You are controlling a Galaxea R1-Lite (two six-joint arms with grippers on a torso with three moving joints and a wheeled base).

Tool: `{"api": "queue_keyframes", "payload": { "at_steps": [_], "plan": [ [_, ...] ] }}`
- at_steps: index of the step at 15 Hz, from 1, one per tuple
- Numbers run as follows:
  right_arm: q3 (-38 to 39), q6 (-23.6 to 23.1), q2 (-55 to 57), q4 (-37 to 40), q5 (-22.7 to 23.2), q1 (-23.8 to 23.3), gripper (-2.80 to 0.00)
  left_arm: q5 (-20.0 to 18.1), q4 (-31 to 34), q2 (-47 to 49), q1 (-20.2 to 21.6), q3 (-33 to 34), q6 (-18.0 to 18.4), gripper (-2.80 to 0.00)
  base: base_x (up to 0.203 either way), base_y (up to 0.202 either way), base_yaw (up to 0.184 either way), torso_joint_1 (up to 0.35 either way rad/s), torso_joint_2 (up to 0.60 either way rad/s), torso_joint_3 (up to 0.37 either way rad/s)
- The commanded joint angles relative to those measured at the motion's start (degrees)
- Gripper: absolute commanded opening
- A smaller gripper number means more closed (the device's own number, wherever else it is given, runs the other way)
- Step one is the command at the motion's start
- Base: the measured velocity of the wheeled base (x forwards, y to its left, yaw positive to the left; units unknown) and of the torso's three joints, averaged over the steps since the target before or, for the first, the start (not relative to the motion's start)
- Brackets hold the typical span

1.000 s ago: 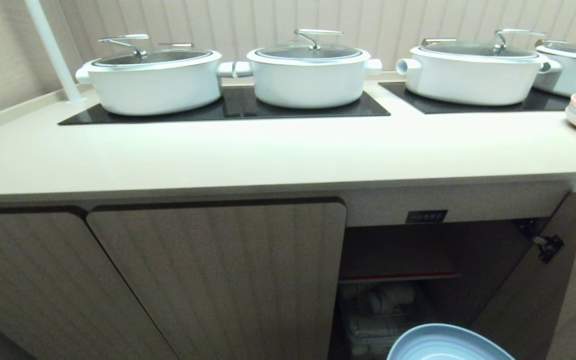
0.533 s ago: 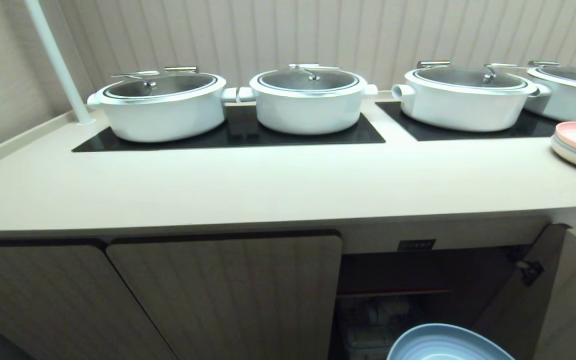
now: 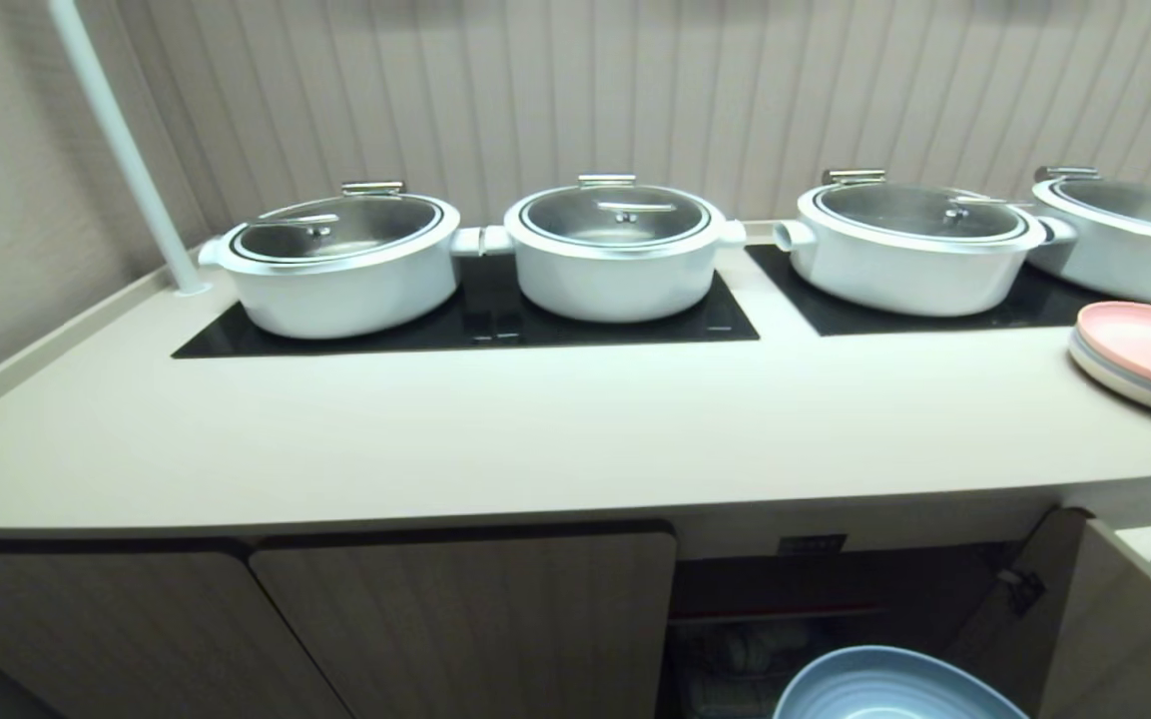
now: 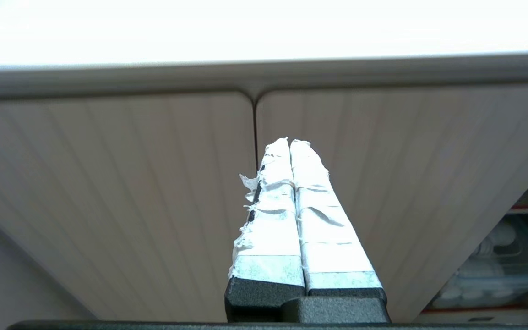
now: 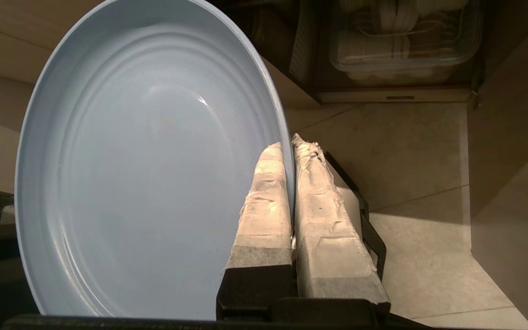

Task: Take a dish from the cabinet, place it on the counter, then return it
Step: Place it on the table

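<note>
our right gripper [image 5: 286, 144], jaws clamped on the rim of the round light-blue plate [image 5: 144, 160], held before the open beige ribbed cabinet [image 3: 465, 619], below the cream bench [image 3: 535, 429], our left gripper [image 4: 290, 143] jaws closed, empty

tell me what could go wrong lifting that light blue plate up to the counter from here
1. The right tool pinches the round light-blue plate only at its rim, so it could tilt or slip.
2. The plate sits below the cream-beige counter's thick front edge; rising straight up may knock it.
3. The pastel plate stack topped with pink crowds the counter's right end.
</note>
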Motion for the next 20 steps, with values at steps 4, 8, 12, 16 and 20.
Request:
{"api": "queue_keyframes", "payload": {
  "at_steps": [4,8,12,16,20],
  "plan": [
    [0.2,-1.5,-0.4,0.2,0.2,-0.1,-2.8,0.1,0.0,0.0,0.0,0.0,0.0,-2.8,0.0,0.0,0.0,0.264,-0.56,-0.298],
    [0.2,-1.5,-0.5,0.1,0.2,-0.1,-2.8,0.0,0.0,0.0,0.0,0.0,0.0,-2.8,0.0,0.0,0.0,0.184,-0.38,-0.202],
    [0.1,-1.5,-1.1,0.4,0.2,-0.1,-2.8,0.1,0.0,0.0,0.0,0.0,0.0,-2.8,0.0,0.0,0.0,0.166,-0.34,-0.176],
    [0.1,-1.4,-1.2,0.3,0.2,-0.1,-2.8,0.0,0.0,0.0,0.0,0.0,0.0,-2.8,0.0,0.0,0.0,0.158,-0.32,-0.169],
    [0.1,-1.4,-1.6,0.3,0.2,-0.1,-2.8,0.0,0.0,0.0,0.0,0.0,0.0,-2.8,0.0,0.0,0.0,0.156,-0.32,-0.166]
  ]
}}
